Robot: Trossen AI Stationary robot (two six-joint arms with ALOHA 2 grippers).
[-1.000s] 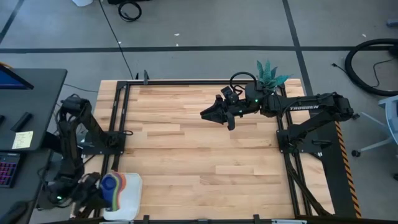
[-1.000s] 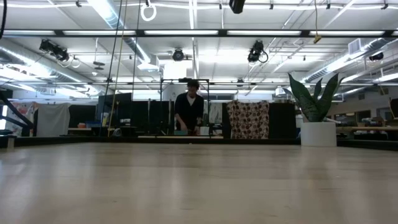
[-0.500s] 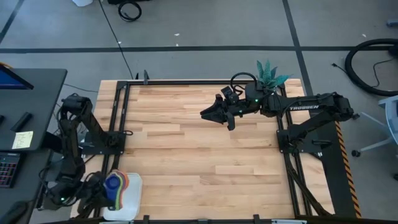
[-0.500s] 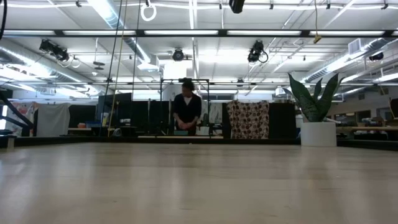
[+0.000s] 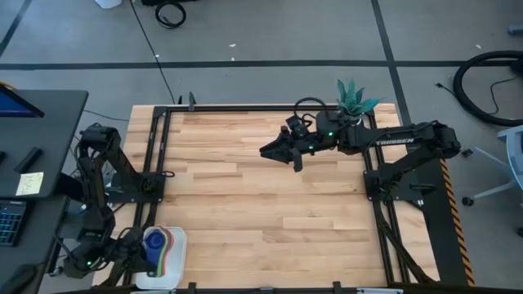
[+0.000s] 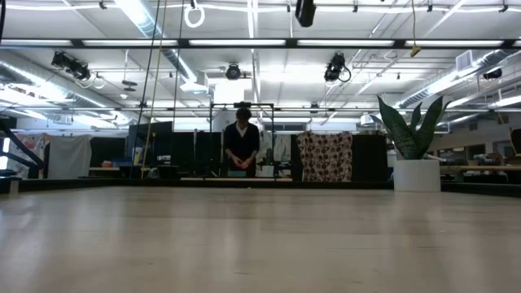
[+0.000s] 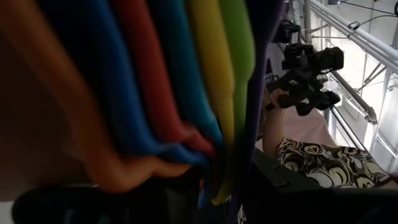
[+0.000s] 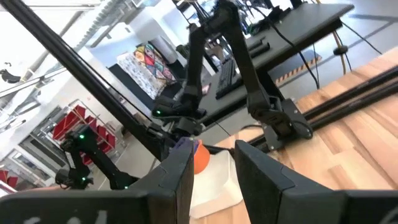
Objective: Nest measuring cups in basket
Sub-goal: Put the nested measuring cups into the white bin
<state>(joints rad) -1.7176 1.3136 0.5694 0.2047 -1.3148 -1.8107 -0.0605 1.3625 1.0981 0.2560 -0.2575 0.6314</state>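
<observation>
- The left fingers are at the near left corner of the desk, right beside the stacked measuring cups.
- The left wrist view is filled with nested cup walls in orange, blue, red, yellow and green, directly in front of those fingers. Whether the fingers pinch the stack or only sit against it, I cannot tell.
- The cups lie over the basket, whose white rim shows on the side of the stack away from the left fingers.
- The right fingers hang above the far middle of the desk, well apart from cups and basket, slightly spread with a narrow gap and nothing between them.
- In the right wrist view, the basket and an orange cup appear far ahead of the right fingers.
- A potted plant stands at the far right corner, behind the right arm.
</observation>
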